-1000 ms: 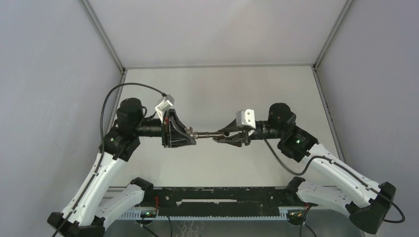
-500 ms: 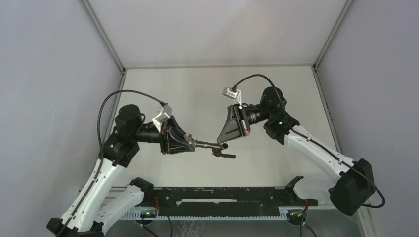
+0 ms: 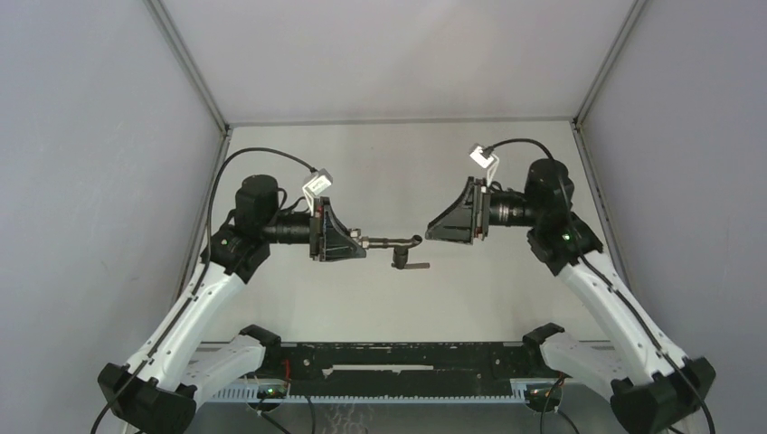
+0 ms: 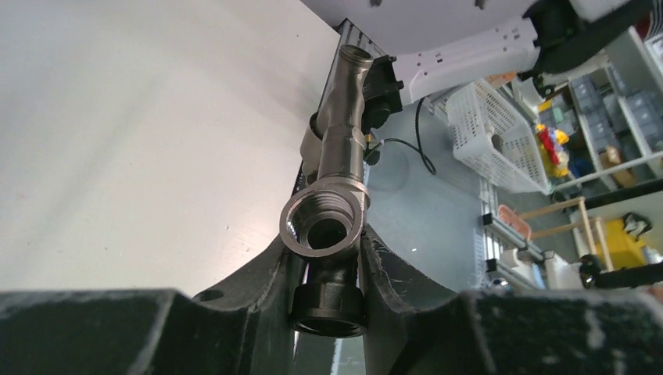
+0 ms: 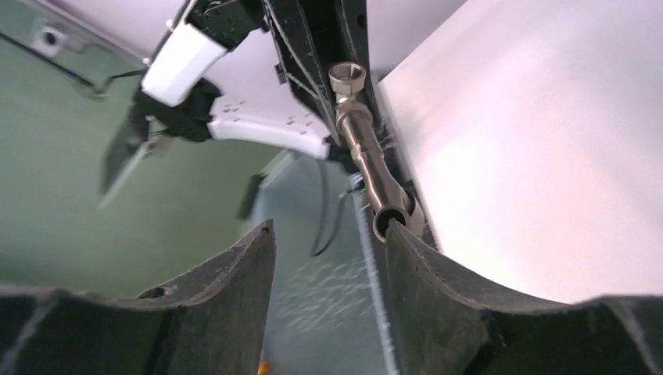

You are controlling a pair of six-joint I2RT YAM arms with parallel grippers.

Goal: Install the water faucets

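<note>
Okay, the faucet [image 3: 387,241] hangs in the air over the middle of the desk [image 3: 398,154], lying roughly level between the two arms. We see it as one joined piece: a slim grey-brown stem with a thin lever [image 3: 410,264] dropping from it near the spout end.

The left claw [image 3: 355,242] pinches its threaded end, pressed in on both sides. From the left wrist we see the threaded ring [image 4: 322,226] sitting right at the fingertips, one dark finger [image 4: 262,269] on each side and a black nut [image 4: 328,301] just below it. The stem runs away from that camera, up and slightly right.

The right claw [image 3: 430,231] sits just off the spout end, facing the left one, and grips nothing. Its fingers [image 5: 234,266] are spread with a clear gap between them. In the right wrist view the open spout [image 5: 388,221] sits just beside one fingertip; we cannot tell if they touch.

Both arms reach in from the near edge, elbows out, wrists turned toward each other.
</note>
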